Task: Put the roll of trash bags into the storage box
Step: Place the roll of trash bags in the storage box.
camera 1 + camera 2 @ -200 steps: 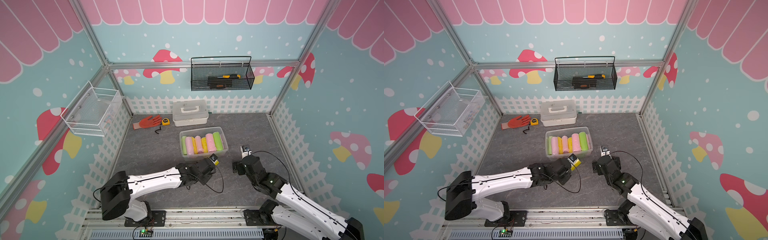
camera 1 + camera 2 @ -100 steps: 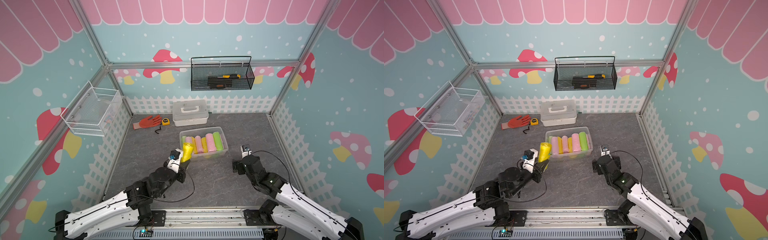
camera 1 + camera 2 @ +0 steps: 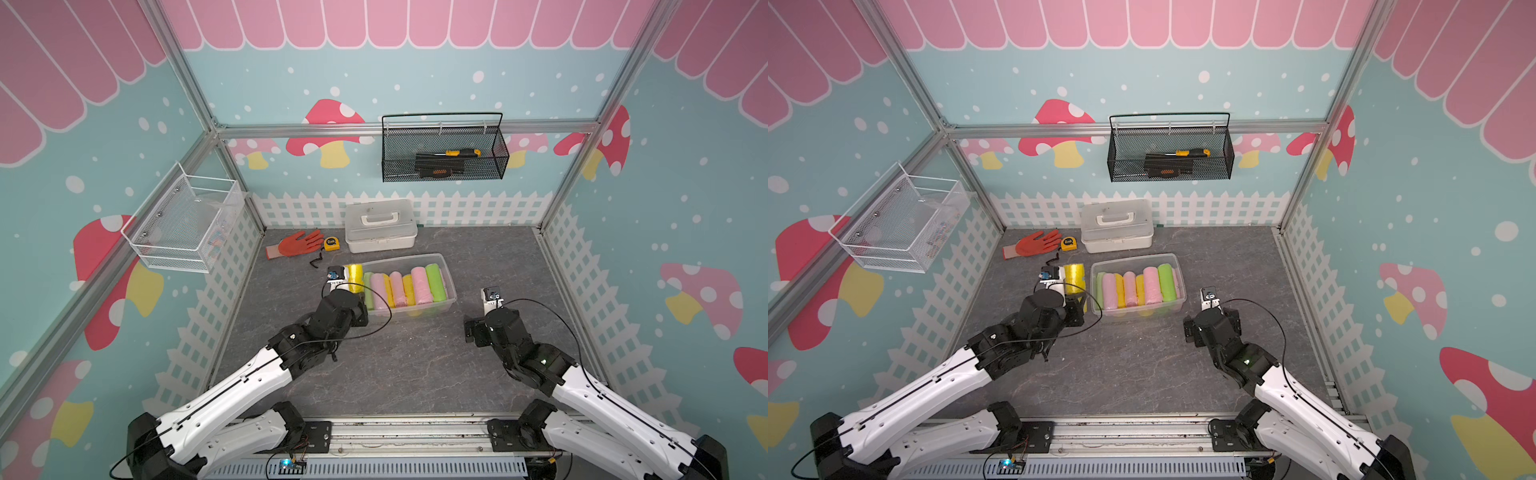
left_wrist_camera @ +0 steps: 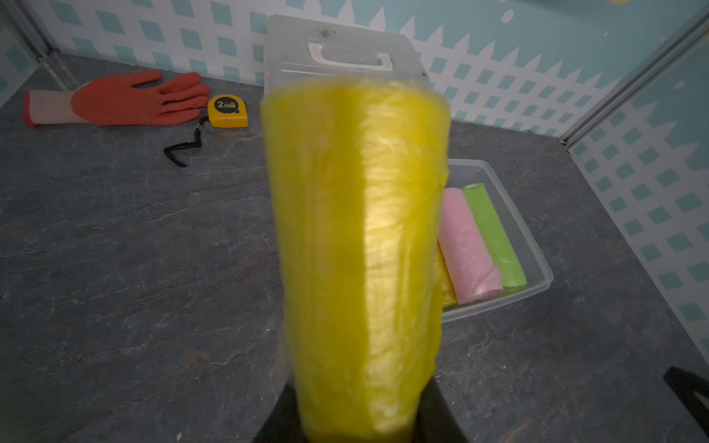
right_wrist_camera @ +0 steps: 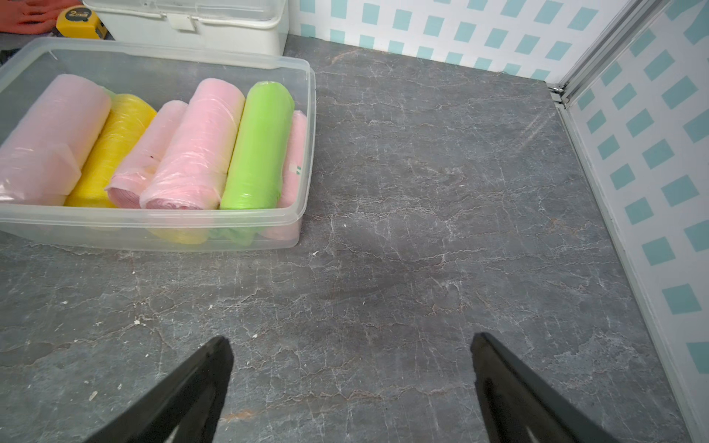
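Observation:
My left gripper [image 4: 355, 418] is shut on a yellow roll of trash bags [image 4: 356, 249], which sticks out ahead of the fingers and hides them almost wholly. In both top views the roll [image 3: 356, 275] [image 3: 1074, 277] hangs raised off the floor, just outside the left end of the storage box [image 3: 451, 286] [image 3: 1181, 291]. This clear tub [image 5: 153, 220] holds several pink, yellow and green rolls lying side by side. My right gripper [image 5: 349, 341] is open and holds nothing, low over bare floor to the right of the box's front.
A white case with a handle [image 3: 380, 224] stands behind the box. An orange glove [image 3: 297, 245], a yellow tape measure [image 3: 331, 244] and its black strap [image 3: 316, 261] lie at the back left. A black mesh basket [image 3: 442, 166] and a white wire basket [image 3: 183, 224] hang on the walls.
The left arm has carried the yellow roll from in front of the box round to its left end and farther back. The right arm has not moved.

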### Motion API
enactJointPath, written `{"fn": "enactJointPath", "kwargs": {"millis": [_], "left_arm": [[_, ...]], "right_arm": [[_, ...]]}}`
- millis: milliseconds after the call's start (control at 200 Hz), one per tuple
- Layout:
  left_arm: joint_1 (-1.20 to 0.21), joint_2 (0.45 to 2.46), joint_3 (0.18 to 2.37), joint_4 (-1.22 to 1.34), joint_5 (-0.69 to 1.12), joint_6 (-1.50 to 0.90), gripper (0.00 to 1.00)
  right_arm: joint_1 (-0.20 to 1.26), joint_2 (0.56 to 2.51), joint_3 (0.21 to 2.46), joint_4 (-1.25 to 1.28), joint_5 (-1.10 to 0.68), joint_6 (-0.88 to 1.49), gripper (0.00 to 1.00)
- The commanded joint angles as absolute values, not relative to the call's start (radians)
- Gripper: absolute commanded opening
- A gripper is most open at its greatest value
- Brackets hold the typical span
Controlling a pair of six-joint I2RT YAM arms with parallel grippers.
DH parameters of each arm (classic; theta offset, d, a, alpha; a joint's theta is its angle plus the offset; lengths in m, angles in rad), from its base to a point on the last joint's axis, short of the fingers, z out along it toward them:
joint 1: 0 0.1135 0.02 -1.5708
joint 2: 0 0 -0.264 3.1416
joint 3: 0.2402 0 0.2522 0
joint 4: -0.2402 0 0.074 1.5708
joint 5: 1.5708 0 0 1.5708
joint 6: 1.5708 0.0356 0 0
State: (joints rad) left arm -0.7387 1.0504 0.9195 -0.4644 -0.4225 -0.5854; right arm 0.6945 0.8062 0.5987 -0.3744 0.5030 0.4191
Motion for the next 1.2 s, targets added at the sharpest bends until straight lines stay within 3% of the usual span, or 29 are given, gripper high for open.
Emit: {"fn": "enactJointPath", "kwargs": {"millis": [0,365,720,1196], "left_arm": [[-0.726,1.152,1.051,-0.544,-0.297,-0.670,0.00],[-0.691,1.542,1.357,-0.667,-0.077,-0.775,0.00],[-0.656,1.836,1.592,-0.755,-0.025,-0.769,0.00],[-0.566,1.981,1.643,-0.807,-0.003,-0.786,0.00]], "right_arm": [[0.698,0.783,0.618,-0.374,0.485,0.418,0.99],[0.698,0.858,0.638,-0.387,0.497,0.415,0.99],[0.698,0.896,0.654,-0.371,0.485,0.410,0.99],[0.699,0.913,0.667,-0.354,0.456,0.408,0.99]]}}
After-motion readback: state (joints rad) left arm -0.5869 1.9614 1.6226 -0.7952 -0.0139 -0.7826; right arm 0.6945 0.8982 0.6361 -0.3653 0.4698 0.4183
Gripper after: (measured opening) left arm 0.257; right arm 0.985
